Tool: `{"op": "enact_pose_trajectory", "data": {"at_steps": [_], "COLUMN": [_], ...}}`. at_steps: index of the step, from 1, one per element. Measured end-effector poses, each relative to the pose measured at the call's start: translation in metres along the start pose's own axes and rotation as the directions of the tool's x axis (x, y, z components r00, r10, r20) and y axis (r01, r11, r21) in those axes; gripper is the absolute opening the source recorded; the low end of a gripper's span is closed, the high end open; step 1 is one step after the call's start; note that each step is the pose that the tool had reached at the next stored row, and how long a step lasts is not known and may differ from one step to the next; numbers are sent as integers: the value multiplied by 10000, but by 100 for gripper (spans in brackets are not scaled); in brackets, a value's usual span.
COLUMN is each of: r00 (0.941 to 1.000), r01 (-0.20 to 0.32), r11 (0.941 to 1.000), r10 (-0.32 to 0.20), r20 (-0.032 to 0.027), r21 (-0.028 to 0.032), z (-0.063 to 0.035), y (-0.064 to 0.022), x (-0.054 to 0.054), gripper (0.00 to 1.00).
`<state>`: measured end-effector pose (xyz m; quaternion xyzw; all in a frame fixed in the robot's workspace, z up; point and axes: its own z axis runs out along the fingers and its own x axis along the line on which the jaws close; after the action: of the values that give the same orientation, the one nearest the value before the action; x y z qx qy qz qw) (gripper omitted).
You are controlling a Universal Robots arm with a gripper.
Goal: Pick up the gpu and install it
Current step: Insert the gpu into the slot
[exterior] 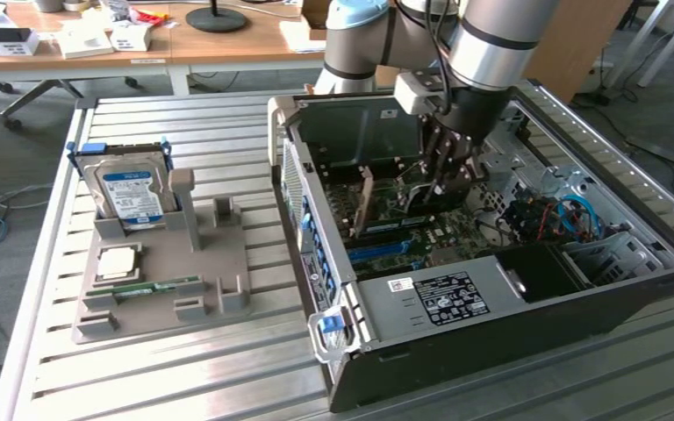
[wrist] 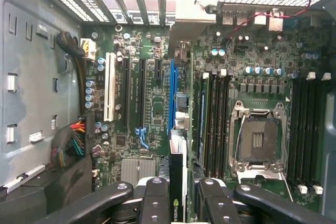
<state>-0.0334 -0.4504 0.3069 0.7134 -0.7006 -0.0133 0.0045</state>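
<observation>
The gripper [wrist: 180, 195] is clamped on the gpu [wrist: 177, 166], which hangs edge-on over the motherboard [wrist: 152, 103] slots inside the open case [exterior: 490, 298]; the card looks light, stiff and fragile, best pinched on its flat faces

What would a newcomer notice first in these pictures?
The robot arm reaches down into the open computer case on the exterior view's right. In the wrist view, the gripper holds the gpu edge-on over the green motherboard, near a blue slot. A silver hard drive stands in a grey holder on the exterior view's left.
</observation>
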Motion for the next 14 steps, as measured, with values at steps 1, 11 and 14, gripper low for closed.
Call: {"op": "enact_pose_trajectory", "data": {"at_steps": [1,11,14], "r00": [10000,10000,10000], "r01": [0,1,1], "r11": [10000,10000,10000], "r10": [0,-1,-1], "r20": [0,-1,-2], "r21": [3,64,77], "z": [0,36,62], "y": [10,77,81], "x": [0,-1,-1], "gripper": [26,26,26]}}
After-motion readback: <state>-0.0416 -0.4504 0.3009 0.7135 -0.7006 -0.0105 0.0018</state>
